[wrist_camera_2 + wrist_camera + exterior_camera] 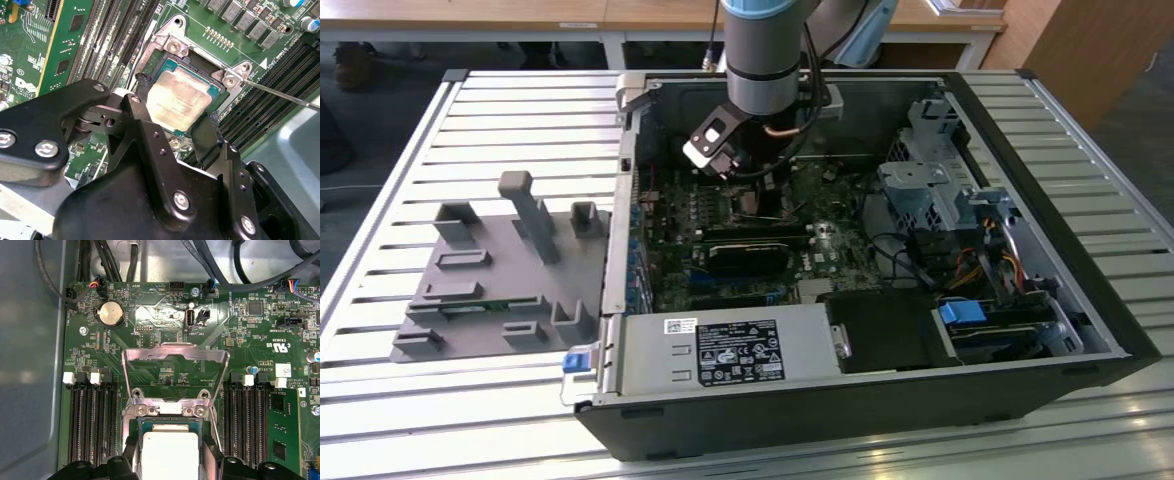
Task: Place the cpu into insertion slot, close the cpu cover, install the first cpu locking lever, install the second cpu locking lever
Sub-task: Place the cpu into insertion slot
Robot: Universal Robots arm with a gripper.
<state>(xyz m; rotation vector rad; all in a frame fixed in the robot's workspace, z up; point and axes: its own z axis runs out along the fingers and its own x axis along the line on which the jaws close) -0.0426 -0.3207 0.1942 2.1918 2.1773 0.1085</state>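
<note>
While the black gripper (176,104) is open around the dull square cpu (170,452), the insertion slot (200,64) lies half-hidden beneath. Thin metal cpu cover (150,354) stands raised.

The chip (177,102) has a dull, scuffed grey metal top; the cover frame (175,357) is thin bright silver metal; the circuit board (240,347) is glossy green; the table (520,110) is ribbed, pale, reflective metal

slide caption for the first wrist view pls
Hand at the cpu on the insertion slot, with the cpu cover standing open.
</note>
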